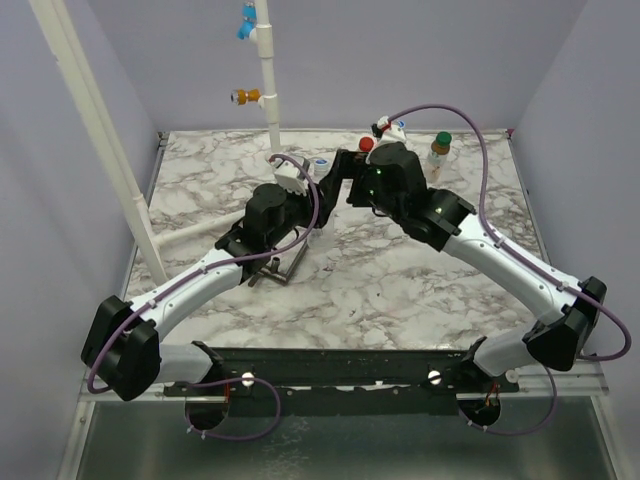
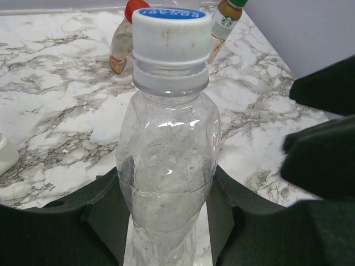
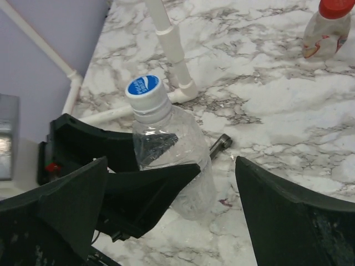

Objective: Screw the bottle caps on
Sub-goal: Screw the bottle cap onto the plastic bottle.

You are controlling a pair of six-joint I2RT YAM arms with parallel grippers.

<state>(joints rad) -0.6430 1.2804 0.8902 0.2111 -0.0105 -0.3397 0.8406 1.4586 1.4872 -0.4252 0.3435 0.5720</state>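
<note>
Near the middle of the table (image 1: 400,290), the left gripper (image 2: 166,221) is clamped on the clear bottle (image 2: 166,166), its white-and-blue cap (image 2: 172,30) seated on the neck (tightness I cannot judge) — the right gripper (image 3: 175,221) gapes wide beside it — while the red-capped bottle (image 3: 324,30) and green-capped bottle (image 2: 224,19) behind look done.
</note>
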